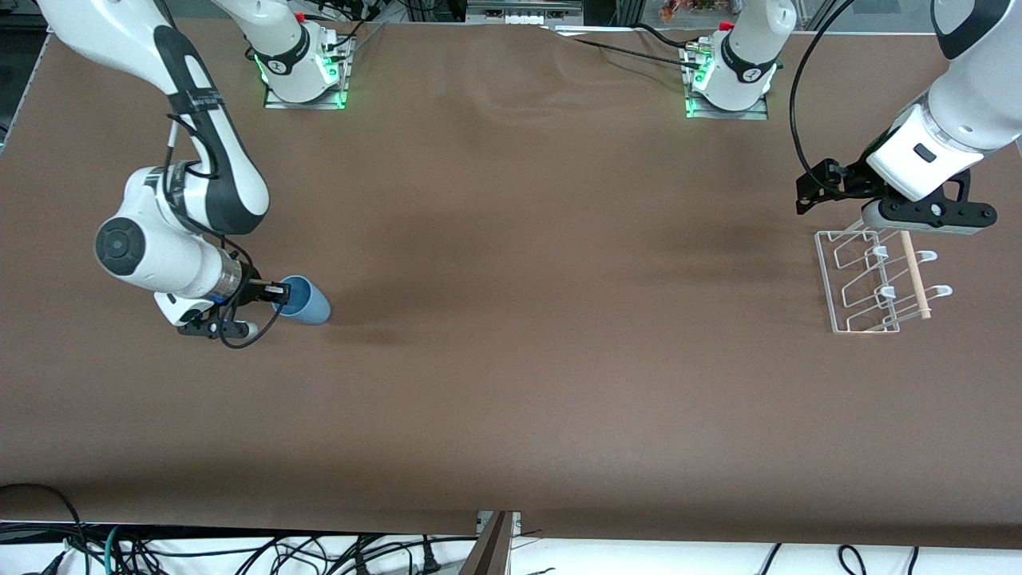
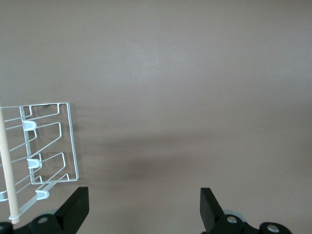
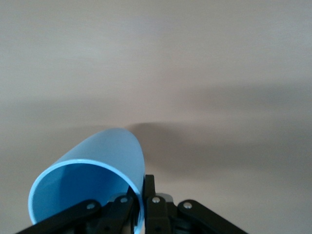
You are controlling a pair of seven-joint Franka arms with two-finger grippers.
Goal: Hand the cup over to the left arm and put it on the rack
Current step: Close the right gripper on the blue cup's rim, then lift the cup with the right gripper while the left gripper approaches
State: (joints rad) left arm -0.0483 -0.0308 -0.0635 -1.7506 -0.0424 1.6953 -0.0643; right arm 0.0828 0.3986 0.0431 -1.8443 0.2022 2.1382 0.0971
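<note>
The light-blue cup (image 1: pixel 305 300) hangs tilted in the air at the right arm's end of the table. My right gripper (image 1: pixel 275 294) is shut on the cup's rim, one finger inside and one outside; the right wrist view shows the cup (image 3: pixel 97 170) with my fingers (image 3: pixel 155 195) pinching its wall. My left gripper (image 1: pixel 930 216) is open and empty, hovering over the edge of the rack (image 1: pixel 874 279) that is farthest from the front camera. The rack (image 2: pixel 46 156) with its wooden dowel (image 2: pixel 7 165) also shows in the left wrist view, beside my open fingers (image 2: pixel 75 207).
The brown table (image 1: pixel 519 319) spreads between the cup and the rack. The arm bases (image 1: pixel 303 72) stand along the edge farthest from the front camera. Cables hang below the table's front edge (image 1: pixel 239 551).
</note>
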